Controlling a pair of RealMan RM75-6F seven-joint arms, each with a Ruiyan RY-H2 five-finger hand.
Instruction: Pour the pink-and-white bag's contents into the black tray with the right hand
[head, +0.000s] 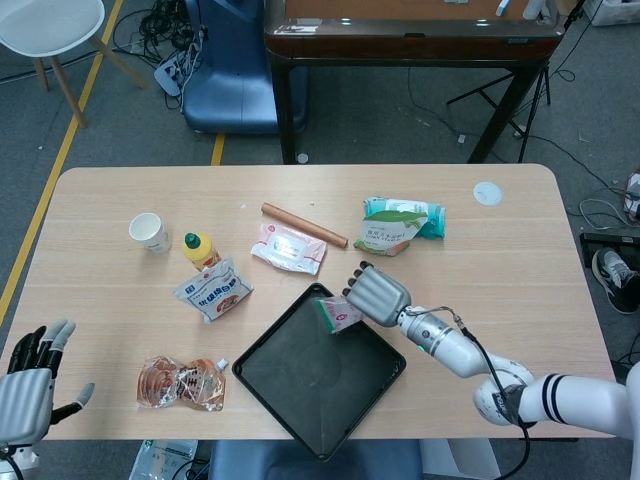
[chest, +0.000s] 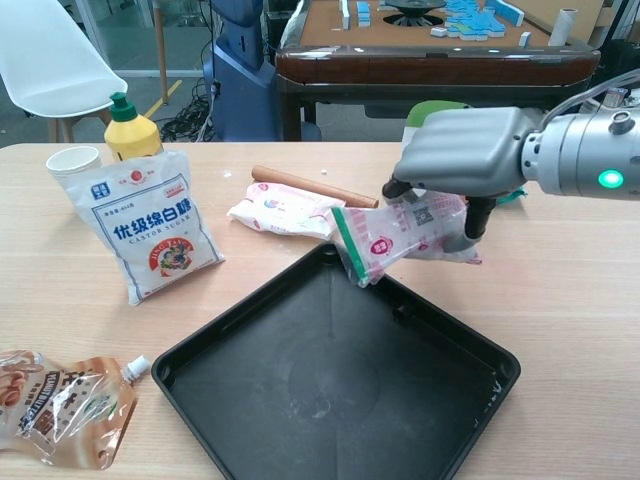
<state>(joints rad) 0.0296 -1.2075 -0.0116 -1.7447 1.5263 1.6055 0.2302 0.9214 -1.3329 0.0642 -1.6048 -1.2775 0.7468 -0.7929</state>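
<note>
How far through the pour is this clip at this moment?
Done: the right hand grips the pink-and-white bag and holds it lifted above the black tray's far corner. In hand: the bag is tipped, its green-edged end angled down toward the tray. Left: nothing visible has landed in the tray, so the emptying itself remains. The left hand is idle and open.

right hand (head: 377, 295) holding pink-and-white bag (head: 337, 314), over black tray (head: 290, 385)
</note>
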